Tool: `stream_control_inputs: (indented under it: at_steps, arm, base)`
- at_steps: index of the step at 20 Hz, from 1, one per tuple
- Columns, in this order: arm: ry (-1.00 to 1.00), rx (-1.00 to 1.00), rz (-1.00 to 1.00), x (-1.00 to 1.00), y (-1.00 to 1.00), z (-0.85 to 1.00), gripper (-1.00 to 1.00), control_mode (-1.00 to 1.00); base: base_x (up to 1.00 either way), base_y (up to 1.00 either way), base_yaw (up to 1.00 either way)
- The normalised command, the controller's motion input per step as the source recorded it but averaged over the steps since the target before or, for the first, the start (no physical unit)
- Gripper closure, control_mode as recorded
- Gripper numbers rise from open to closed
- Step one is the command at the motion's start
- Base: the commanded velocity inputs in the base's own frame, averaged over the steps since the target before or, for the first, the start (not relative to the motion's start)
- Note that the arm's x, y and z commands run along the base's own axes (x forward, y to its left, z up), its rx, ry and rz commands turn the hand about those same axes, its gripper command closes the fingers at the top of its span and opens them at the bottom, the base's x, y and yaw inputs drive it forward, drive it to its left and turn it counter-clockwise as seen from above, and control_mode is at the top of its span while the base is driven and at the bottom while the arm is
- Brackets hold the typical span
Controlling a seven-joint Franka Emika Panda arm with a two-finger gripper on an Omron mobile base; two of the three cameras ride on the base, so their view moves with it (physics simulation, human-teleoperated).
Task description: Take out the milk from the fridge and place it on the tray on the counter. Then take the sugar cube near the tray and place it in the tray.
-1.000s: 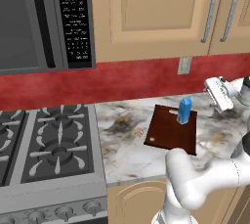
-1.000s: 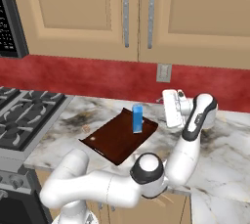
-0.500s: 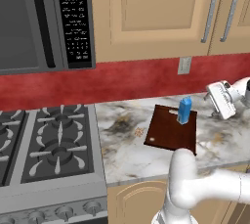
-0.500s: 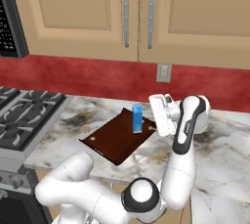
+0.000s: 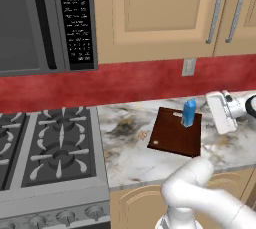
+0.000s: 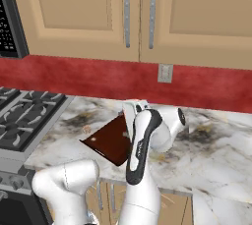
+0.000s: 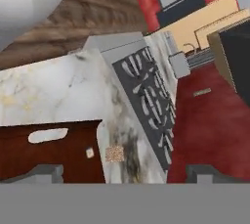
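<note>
blue milk carton (image 5: 189, 113) upright on the dark tray (image 5: 172, 135), counter (image 5: 130, 148) beside the stove.
gripper (image 5: 220, 114) hangs right of the tray, jaws wide apart, holding nothing; sugar cube (image 7: 114, 153) sits on the marble just beside the tray.

Marbled counter (image 5: 125, 153), tray (image 5: 172, 135), sugar cube (image 5: 143, 135)

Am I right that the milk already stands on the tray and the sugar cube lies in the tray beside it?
Not quite. The milk stands on the tray, but the sugar cube lies on the counter beside the tray, as the left base view shows.
</note>
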Motion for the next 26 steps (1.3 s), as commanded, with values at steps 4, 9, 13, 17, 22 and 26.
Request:
stream_control_inputs:
  at_steps: [4, 9, 13, 17, 22, 26]
  arm:
    - [0.00, -0.29, -0.27, -0.14, 0.98, 0.54, -1.00, -1.00]
    - [0.13, -0.29, -0.18, -0.02, 0.81, 0.66, -1.00, -1.00]
    - [0.22, -0.36, -0.18, 0.06, 0.92, 0.09, -1.00, -1.00]
    - [0.06, -0.39, -0.32, 0.00, 1.00, 0.00, -1.00, -1.00]
    - [0.00, -0.26, -0.43, 0.00, 0.71, -0.01, -1.00, -1.00]
    - [0.00, -0.03, -0.48, 0.04, 0.47, -0.11, -1.00, -1.00]
  base:
    - [0.00, 0.00, 0.00]
    - [0.00, 0.00, 0.00]
    - [0.00, 0.00, 0.00]
    - [0.00, 0.00, 0.00]
    - [0.00, 0.00, 0.00]
    - [0.00, 0.00, 0.00]
